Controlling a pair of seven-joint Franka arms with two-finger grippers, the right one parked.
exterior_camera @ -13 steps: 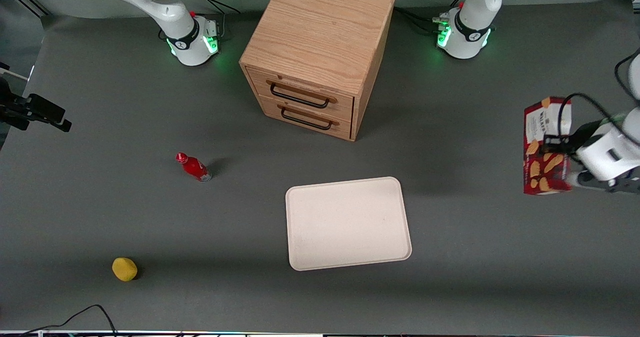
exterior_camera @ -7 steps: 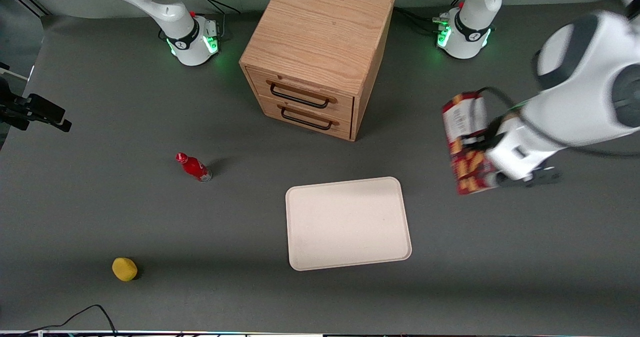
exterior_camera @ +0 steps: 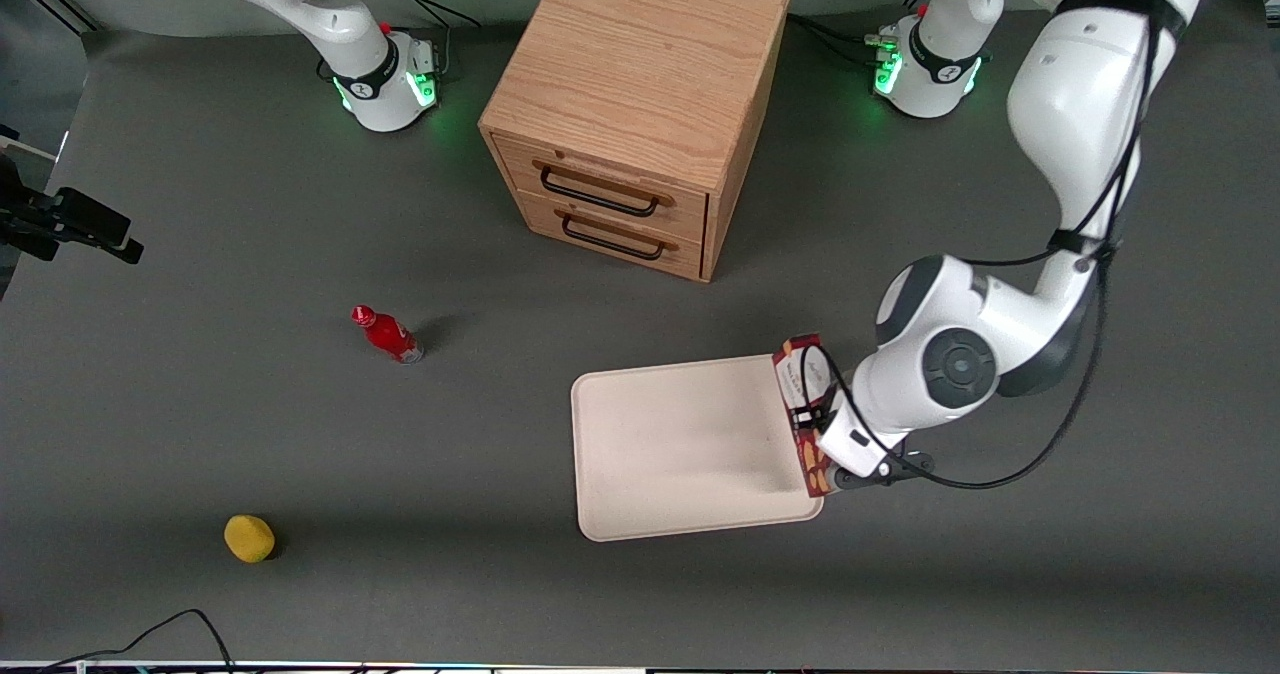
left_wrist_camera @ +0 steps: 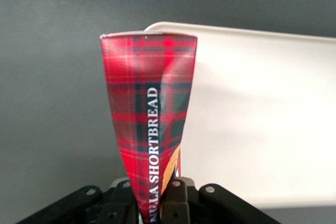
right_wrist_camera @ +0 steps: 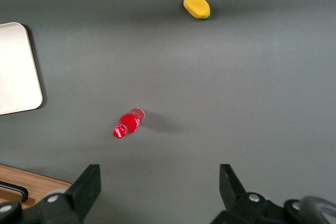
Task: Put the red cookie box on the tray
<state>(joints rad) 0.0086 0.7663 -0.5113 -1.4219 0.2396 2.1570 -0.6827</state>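
Observation:
The red cookie box (exterior_camera: 806, 409), dark red with a white label panel and cookie pictures, hangs on edge in my left gripper (exterior_camera: 818, 424). In the left wrist view it is a red tartan box (left_wrist_camera: 149, 129) reading "SHORTBREAD", pinched between the black fingers (left_wrist_camera: 177, 195) of the gripper (left_wrist_camera: 152, 203). The box is held over the rim of the cream-white tray (exterior_camera: 680, 444) at the working arm's end; I cannot tell if it touches the tray. The tray (left_wrist_camera: 262, 119) lies under and beside the box. A corner of the tray (right_wrist_camera: 16, 72) shows in the right wrist view.
A wooden two-drawer cabinet (exterior_camera: 640, 104) stands farther from the front camera than the tray. A small red bottle (exterior_camera: 388, 334) and a yellow lemon-like object (exterior_camera: 249, 538) lie toward the parked arm's end; both show in the right wrist view, bottle (right_wrist_camera: 127, 123) and yellow object (right_wrist_camera: 196, 5).
My left gripper has carried the box from the working arm's end of the table toward the parked arm and nearer the front camera, to the tray's rim.

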